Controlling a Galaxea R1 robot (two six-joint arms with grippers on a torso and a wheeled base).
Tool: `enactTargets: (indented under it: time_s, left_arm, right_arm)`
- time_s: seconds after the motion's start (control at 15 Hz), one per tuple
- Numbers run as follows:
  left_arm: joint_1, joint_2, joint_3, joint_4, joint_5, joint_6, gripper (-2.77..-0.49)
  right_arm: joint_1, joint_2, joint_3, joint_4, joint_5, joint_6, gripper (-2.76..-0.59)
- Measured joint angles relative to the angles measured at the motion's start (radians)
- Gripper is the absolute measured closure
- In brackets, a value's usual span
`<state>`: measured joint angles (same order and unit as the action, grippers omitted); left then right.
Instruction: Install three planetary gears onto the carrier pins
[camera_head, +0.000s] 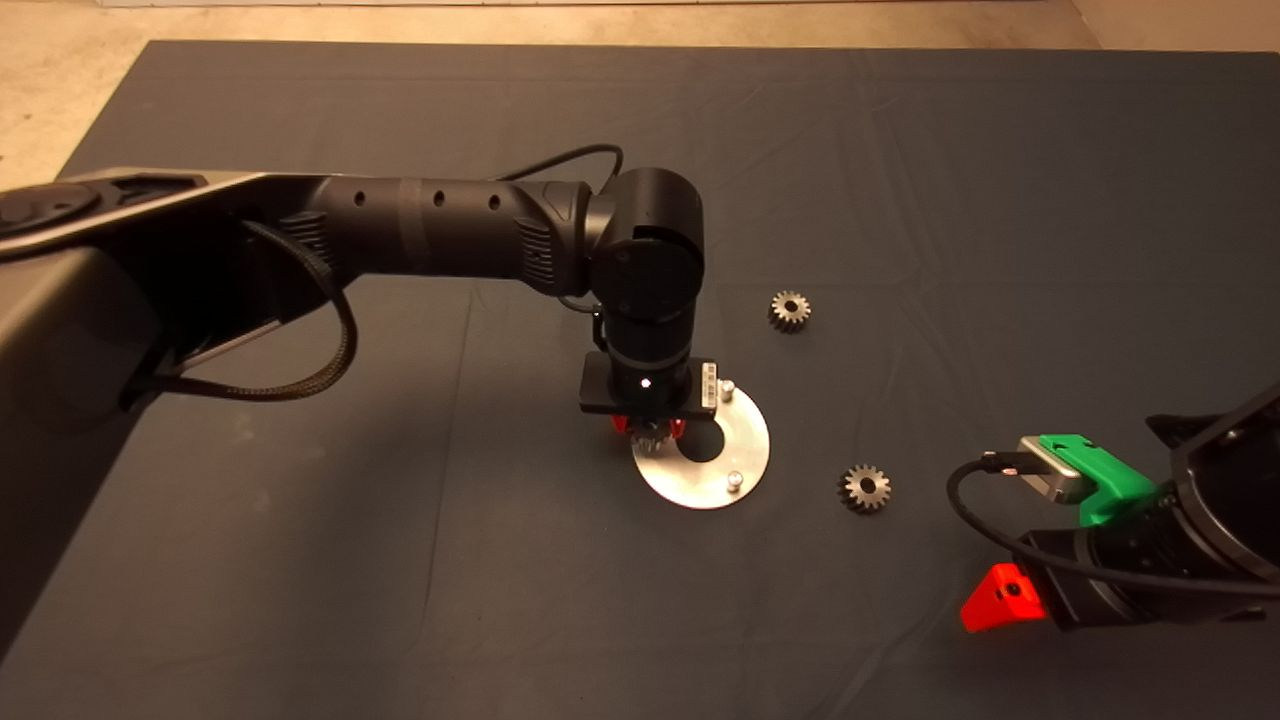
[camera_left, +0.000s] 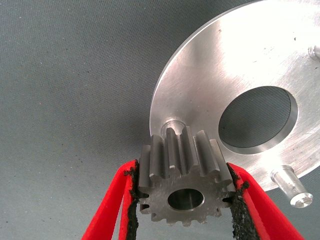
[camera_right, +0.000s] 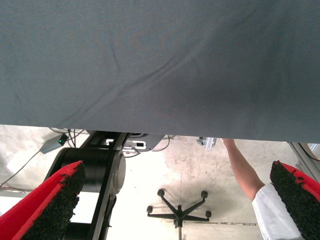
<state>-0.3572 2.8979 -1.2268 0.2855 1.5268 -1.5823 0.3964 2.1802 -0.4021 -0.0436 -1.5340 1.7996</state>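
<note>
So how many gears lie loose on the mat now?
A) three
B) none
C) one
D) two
D: two gears lie on the mat beside the disc; the third is in the left gripper.

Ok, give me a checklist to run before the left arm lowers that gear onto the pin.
1. Left gripper shut on held gear: ok.
2. Gear bore open: ok.
3. Bore lined up over the near pin: cannot tell; the pin shows just beyond the gear.
4. Other two pins bare on the disc: ok.
5. Two spare gears on the mat, clear of the disc: ok.
6. Right gripper parked, open: ok.
</note>
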Motion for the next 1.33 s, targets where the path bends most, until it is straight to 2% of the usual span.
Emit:
enactTargets:
  time_s: [0.53, 1.0, 1.07, 1.2, 1.33]
  left_arm:
    - [0.000, -0.008, 0.000, 0.000, -0.001, 0.000, -1.04]
    - [0.000, -0.022, 0.000, 0.001, -0.015, 0.001, -1.05]
    - [0.000, -0.023, 0.000, 0.001, -0.012, 0.001, -1.14]
    - [0.000, -0.022, 0.000, 0.001, -0.011, 0.001, -1.16]
    - [0.000, -0.022, 0.000, 0.001, -0.007, 0.001, -1.31]
  right_arm:
    - [0.000, 0.000, 0.000, 0.000, 0.000, 0.000, -2.75]
    - [0.000, 0.000, 0.000, 0.000, 0.000, 0.000, -2.75]
    - [0.000, 0.000, 0.000, 0.000, 0.000, 0.000, -2.75]
    - [0.000, 0.000, 0.000, 0.000, 0.000, 0.000, -2.75]
    - [0.000, 0.000, 0.000, 0.000, 0.000, 0.000, -2.75]
